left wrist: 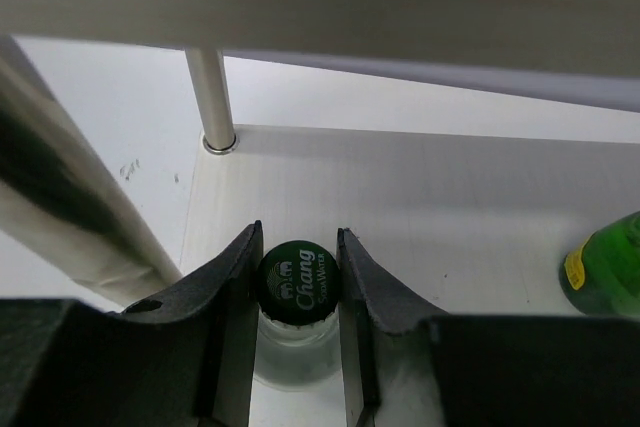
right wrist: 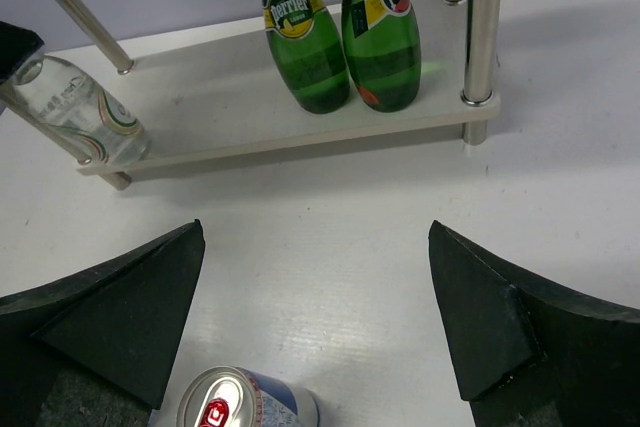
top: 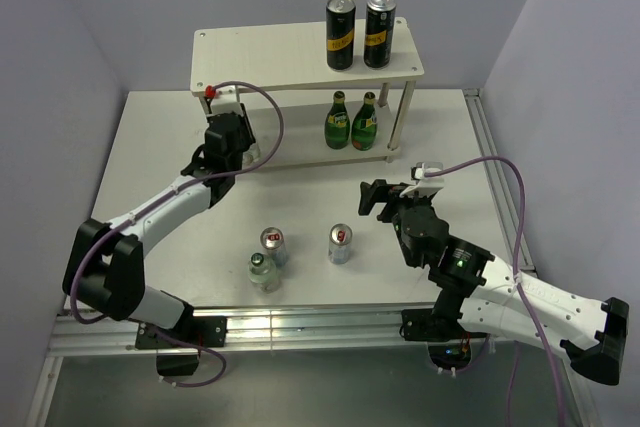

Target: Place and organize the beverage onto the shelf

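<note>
The cream two-tier shelf (top: 300, 67) stands at the back. Two green glass bottles (top: 351, 122) stand on its lower board at the right; they also show in the right wrist view (right wrist: 340, 37). My left gripper (top: 228, 132) reaches in at the lower board's left end, shut on the dark cap of a clear glass bottle (left wrist: 298, 282), which also shows in the right wrist view (right wrist: 80, 112). On the table stand two slim cans (top: 273, 243) (top: 340, 243) and a second clear bottle (top: 263, 272). My right gripper (top: 385, 197) is open and empty above the table, a can (right wrist: 240, 402) just below its jaws.
Two taller black cans with yellow labels (top: 360, 30) stand on the upper board at the right. A shelf post (left wrist: 212, 97) rises just left of and behind the held bottle. A green bottle (left wrist: 605, 267) is off to its right. Walls close in on both sides.
</note>
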Available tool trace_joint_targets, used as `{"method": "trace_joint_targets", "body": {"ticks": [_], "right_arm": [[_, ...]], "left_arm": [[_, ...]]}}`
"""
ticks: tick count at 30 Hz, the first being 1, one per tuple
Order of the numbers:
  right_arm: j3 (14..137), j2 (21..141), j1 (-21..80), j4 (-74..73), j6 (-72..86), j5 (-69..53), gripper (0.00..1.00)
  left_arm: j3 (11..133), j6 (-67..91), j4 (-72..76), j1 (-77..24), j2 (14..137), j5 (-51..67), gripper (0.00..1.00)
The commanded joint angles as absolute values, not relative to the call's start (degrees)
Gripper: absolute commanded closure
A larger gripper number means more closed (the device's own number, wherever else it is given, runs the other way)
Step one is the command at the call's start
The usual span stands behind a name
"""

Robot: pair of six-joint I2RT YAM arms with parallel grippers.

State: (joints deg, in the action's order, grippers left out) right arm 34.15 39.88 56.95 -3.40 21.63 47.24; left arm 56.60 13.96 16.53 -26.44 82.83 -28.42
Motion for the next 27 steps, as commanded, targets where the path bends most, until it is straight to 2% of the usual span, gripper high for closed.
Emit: {"method": "trace_joint_targets", "body": {"ticks": [1, 11, 19, 22, 23, 24, 27], "right_arm": [[33.75, 39.99, 56.43, -1.41, 21.97, 47.20, 0.00], [33.49, 40.61, 56.16, -0.88, 22.15, 46.67, 0.00], [33.49, 40.78, 55.99, -0.79, 22.24, 46.41, 0.00], [33.40, 40.69, 55.90, -0.88, 22.32, 46.49, 0.00], [33.49, 40.69, 55.90, -0.97, 22.32, 46.41, 0.00], [33.40, 40.61, 55.90, -0.97, 22.41, 46.41, 0.00], [33.22, 40.26, 55.90, -1.05, 22.41, 46.49, 0.00]], "left_arm": [[60.11, 12.75, 30.41, -26.19, 82.61, -30.32, 1.00], [59.94, 10.29, 34.54, -26.10, 85.69, -33.22, 1.00], [63.54, 9.32, 30.50, -26.10, 88.59, -31.99, 1.00], [63.55, 9.32, 29.62, -26.10, 89.03, -30.94, 0.86], [63.46, 9.49, 29.62, -26.19, 89.03, -30.68, 0.68], [63.02, 9.32, 29.88, -26.10, 88.95, -30.59, 0.58], [62.40, 9.58, 29.97, -26.19, 88.42, -30.67, 0.40]]}}
